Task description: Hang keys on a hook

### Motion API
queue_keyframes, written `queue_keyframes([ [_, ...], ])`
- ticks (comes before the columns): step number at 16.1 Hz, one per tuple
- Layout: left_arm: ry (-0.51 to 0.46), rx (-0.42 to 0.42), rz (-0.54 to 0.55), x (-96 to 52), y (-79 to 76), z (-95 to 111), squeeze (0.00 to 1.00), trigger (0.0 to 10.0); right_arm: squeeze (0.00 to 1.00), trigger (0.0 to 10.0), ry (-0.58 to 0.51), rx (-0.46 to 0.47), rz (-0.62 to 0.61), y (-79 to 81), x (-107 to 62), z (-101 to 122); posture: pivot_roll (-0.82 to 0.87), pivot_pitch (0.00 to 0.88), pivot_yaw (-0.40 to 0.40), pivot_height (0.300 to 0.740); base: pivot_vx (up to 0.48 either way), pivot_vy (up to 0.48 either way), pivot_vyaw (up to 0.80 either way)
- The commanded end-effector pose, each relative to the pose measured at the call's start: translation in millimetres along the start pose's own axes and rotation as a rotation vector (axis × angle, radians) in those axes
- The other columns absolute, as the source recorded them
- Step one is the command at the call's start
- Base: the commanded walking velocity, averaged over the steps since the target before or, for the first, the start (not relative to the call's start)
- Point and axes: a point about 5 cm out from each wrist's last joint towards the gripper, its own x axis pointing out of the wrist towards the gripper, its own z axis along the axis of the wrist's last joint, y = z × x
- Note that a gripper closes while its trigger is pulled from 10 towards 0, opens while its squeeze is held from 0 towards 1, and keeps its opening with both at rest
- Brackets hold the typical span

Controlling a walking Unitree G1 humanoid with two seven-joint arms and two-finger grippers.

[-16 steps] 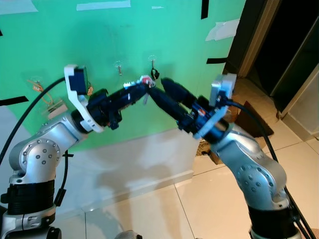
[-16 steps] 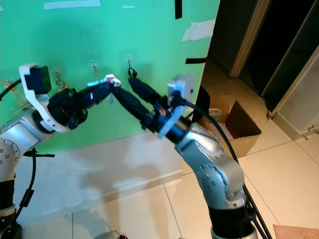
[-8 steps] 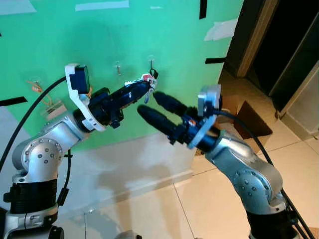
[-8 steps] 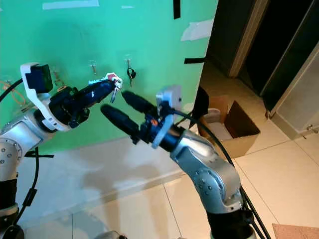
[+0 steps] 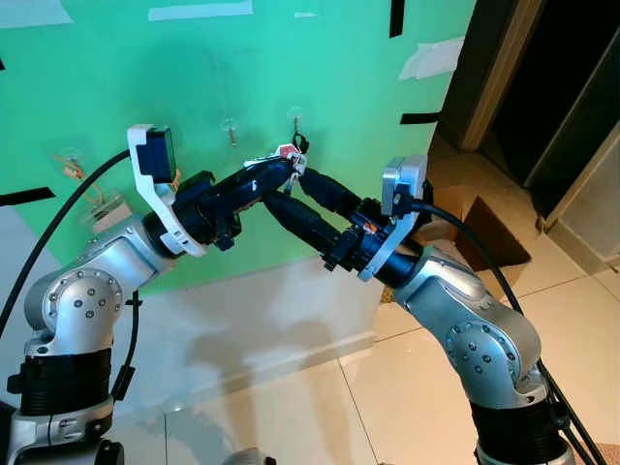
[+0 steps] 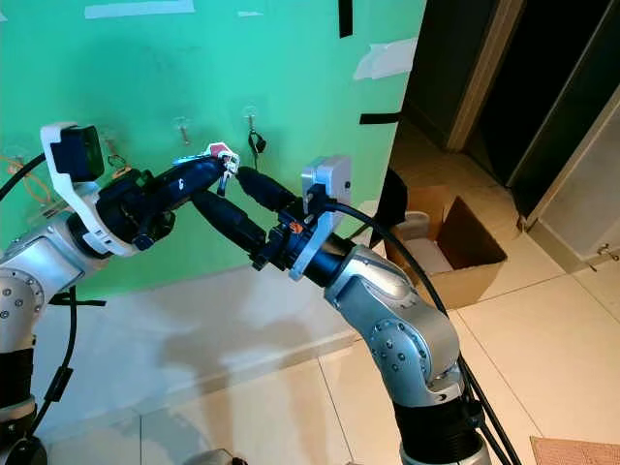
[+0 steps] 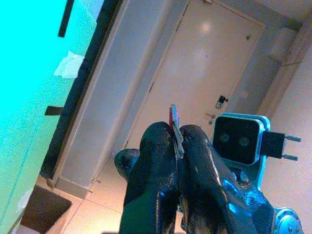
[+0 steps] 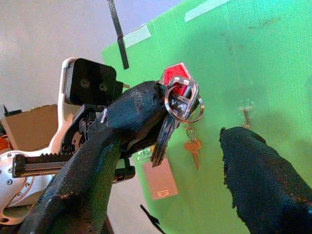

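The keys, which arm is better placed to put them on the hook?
Probably the left: its pincer is shut on the keys, close beside the hook. The right pincer is open, holding nothing.

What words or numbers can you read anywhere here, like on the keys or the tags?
No words or numbers can be read.
Red key tag on the keys in the left gripper: no print visible.
Pale tag on the green wall: a small label, too blurred to read.
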Motion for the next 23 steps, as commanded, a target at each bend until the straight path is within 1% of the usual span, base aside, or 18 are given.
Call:
queue_keyframes([
  [1,0.012,0.005,-0.026,4.1,-2.8,2,0.0,10.0,0.0,7.9,-0.013,0.015,0.001,-1.5,0.6,2,-0.05,0.0,0.017,0.74,0.0,0.0,0.0],
  [2,0.013,0.005,-0.027,4.3,-2.7,2,0.0,10.0,0.0,2.4,-0.015,0.02,0.003,-1.6,0.5,2,-0.05,0.0,0.017,0.74,0.0,0.0,0.0],
  [3,0.013,0.005,-0.027,4.4,-2.8,2,0.0,10.0,0.0,0.1,-0.016,0.023,0.005,-1.5,0.5,2,-0.05,0.0,0.017,0.74,0.0,0.0,0.0],
  [8,0.005,0.007,-0.038,6.5,-3.8,3,0.0,10.0,0.0,0.0,-0.005,0.035,0.012,-2.4,1.2,1,-0.05,0.0,0.017,0.74,0.0,0.0,0.0],
  [13,-0.001,0.008,-0.042,7.2,-3.7,4,0.0,10.0,0.0,0.0,0.021,0.039,-0.021,-7.4,1.1,-3,-0.05,0.0,0.017,0.74,0.0,0.0,0.0],
  [18,-0.006,0.013,-0.041,6.7,-3.4,5,0.0,10.0,0.0,0.0,0.014,0.044,-0.053,-12.1,0.6,-2,-0.05,0.0,0.016,0.74,0.0,0.0,0.0],
  [23,-0.017,0.032,-0.014,4.5,0.0,8,0.0,10.0,0.0,0.0,-0.023,0.049,-0.061,-15.7,-2.6,4,-0.05,0.0,0.015,0.74,0.0,0.0,0.0],
])
